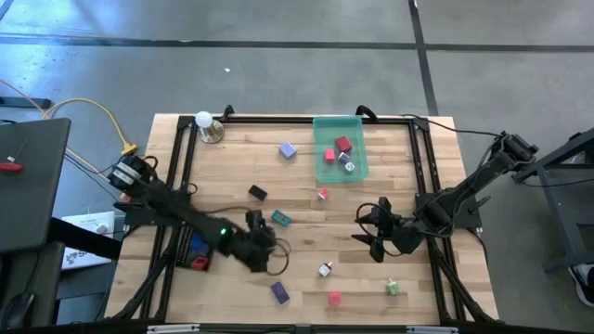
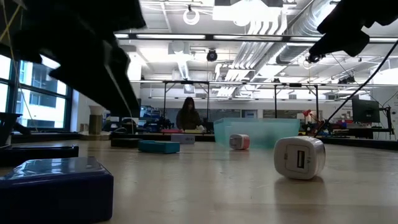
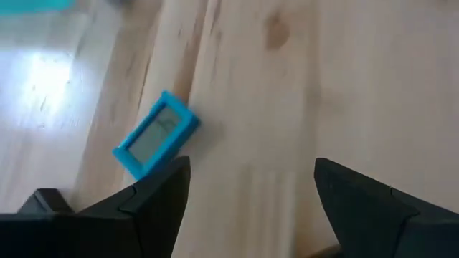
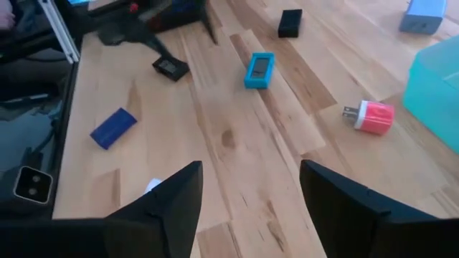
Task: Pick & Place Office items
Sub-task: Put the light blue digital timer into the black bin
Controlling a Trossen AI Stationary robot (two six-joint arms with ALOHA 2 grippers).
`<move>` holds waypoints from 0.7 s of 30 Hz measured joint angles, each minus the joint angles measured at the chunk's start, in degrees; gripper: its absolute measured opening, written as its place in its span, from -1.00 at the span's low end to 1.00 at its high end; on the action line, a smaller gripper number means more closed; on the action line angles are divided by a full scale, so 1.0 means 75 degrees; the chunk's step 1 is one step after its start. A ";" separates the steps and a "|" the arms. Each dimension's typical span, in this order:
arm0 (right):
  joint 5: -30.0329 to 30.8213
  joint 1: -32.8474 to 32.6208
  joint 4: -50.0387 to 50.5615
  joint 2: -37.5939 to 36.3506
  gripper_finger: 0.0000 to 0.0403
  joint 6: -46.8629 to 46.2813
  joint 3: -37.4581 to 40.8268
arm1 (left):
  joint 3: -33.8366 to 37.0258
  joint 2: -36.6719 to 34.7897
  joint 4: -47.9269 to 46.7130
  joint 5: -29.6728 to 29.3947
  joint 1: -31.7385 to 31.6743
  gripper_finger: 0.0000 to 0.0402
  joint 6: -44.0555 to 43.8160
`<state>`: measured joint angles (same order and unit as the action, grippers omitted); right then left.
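Left gripper hovers, apparently, beside teal piece

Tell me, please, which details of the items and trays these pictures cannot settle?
- Items in the green tray: high view shows a red piece and others, too small to identify; low view blurs them behind the translucent wall.
- Teal piece: its face is blurred in the left wrist view.
- Black tray: partly covered by the left arm in the high view.
- Blue block: cut off by the low view's edge.

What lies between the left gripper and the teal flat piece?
Only bare wood: the left wrist view shows the open left gripper just short of the teal flat piece.
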<state>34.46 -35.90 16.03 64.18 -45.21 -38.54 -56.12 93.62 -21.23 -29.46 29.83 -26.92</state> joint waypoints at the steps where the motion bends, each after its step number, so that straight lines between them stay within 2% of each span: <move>1: 0.0006 0.0000 -0.0060 0.0000 0.10 0.0030 0.0036 | 0.0000 0.0000 -0.0053 0.0157 -0.0180 0.44 0.0199; 8: 0.0015 0.0000 -0.0225 0.0000 0.11 0.0056 0.0151 | 0.0000 0.0000 0.0084 0.0393 -0.1050 0.44 0.1704; 13: 0.0013 0.0000 -0.0232 0.0000 0.11 0.0058 0.0151 | 0.0000 0.0000 0.0029 0.0718 -0.1527 0.44 0.1761; 21: 0.0012 0.0000 -0.0231 0.0000 0.11 0.0050 0.0151 | 0.0000 0.0000 -0.0065 0.0816 -0.1981 0.44 0.1825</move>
<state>34.54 -35.90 14.31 64.18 -44.84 -37.41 -56.12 93.62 -21.72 -23.34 14.97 -13.23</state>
